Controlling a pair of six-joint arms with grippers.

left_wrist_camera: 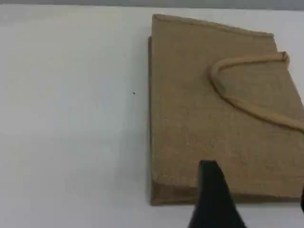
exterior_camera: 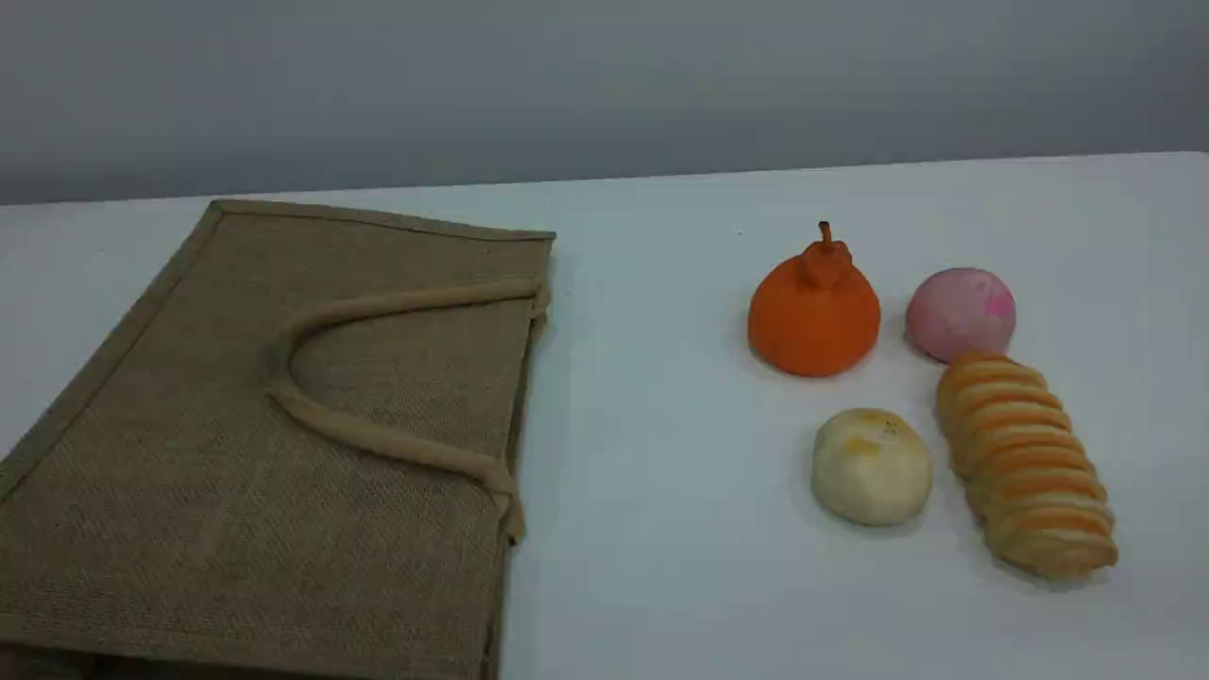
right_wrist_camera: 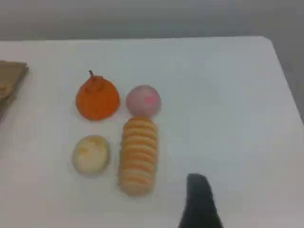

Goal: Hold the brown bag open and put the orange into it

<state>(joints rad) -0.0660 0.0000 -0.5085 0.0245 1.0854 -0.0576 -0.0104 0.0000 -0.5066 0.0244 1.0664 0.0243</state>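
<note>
The brown bag lies flat and closed on the left of the white table, its beige handle looped over its upper face. The orange stands upright on the right, stem up, about half a bag's width from the bag. Neither arm shows in the scene view. In the left wrist view my left gripper hovers open over the bag's near edge, nothing between its fingers. In the right wrist view my right gripper hangs open, empty, near and right of the orange.
Around the orange sit a pink ball, a pale round bun and a ridged orange-striped bread roll. The table's far edge meets a grey wall, and its right edge shows in the right wrist view.
</note>
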